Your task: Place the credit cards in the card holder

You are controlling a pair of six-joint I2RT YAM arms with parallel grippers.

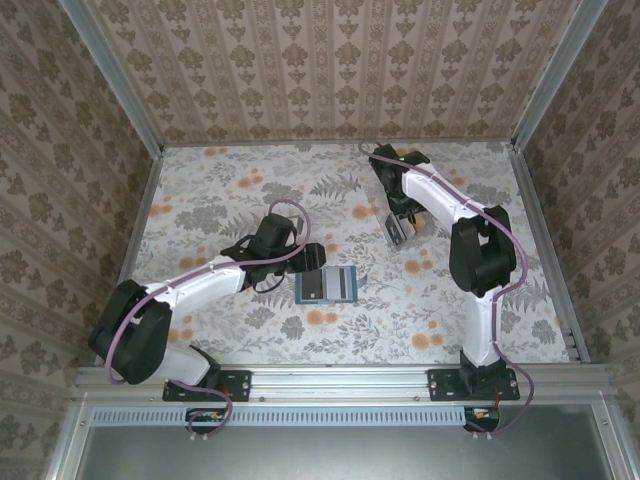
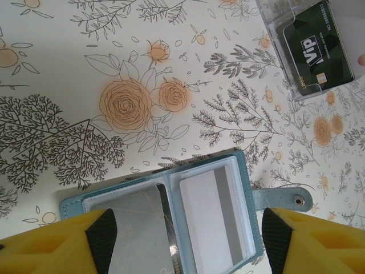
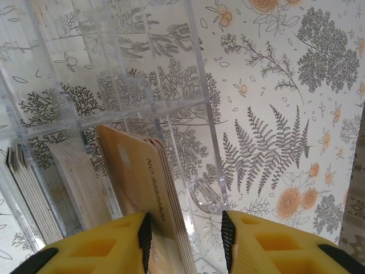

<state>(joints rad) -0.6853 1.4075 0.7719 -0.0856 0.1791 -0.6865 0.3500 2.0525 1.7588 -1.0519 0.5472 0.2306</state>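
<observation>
Floral-print bench is boxed in by patterned wallpaper walls.

Card holder is seen lying open and flat approx. mid-bench, just in front of the left arm's tip. In left wrist view the card holder is shown teal-edged w/ clear pockets facing up. Its strap w/ snap is stuck out to the side. A pale rectangle is seen in one pocket; card or insert can't be told.

Left pincer is spread wide, w/ one yellow finger seen at each side of the holder. No contact is visible and nothing is held.

A clear organizer w/ a dark card marked "Vip" is seen further out on the bench, well apart from the holder.

Right wrist view: the organizer is split into compartments. Tan-yellow cards are stood on edge in one, white cards in the next.

Right pincer is spread around the tan-yellow cards and an organizer wall. One pad is right against the stack; a gap is left at the other. Not pinched.
</observation>
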